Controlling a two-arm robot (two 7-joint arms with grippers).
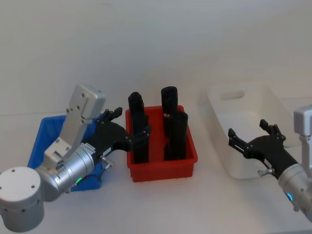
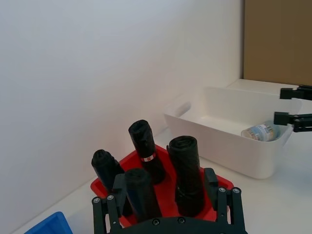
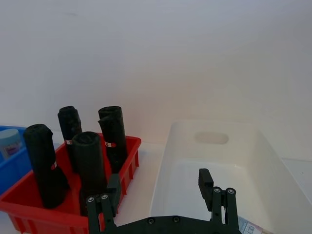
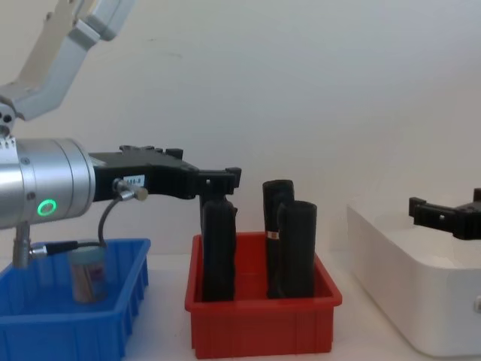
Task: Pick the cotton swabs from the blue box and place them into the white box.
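One cotton swab jar [image 4: 89, 274], clear with a pale blue lid, stands in the blue box [image 4: 120, 316] at the left; its lid [image 3: 9, 141] also peeks in the right wrist view. Another jar [image 2: 261, 131] lies on its side in the white box [image 1: 222, 141] at the right. My left gripper [image 1: 127, 127] hangs open and holding nothing, above the gap between the blue box [image 1: 41, 136] and the red bin, higher than the jar. Over the near part of the white box [image 4: 391, 286], my right gripper [image 1: 251, 130] is open, with nothing between its fingers [image 3: 213, 187].
A red bin [image 1: 187, 163] with several tall black cylinders [image 1: 173, 122] stands between the two boxes, right by the left gripper's fingers [image 2: 224, 197]. A pale wall runs behind the table. Bare tabletop lies in front of the bins.
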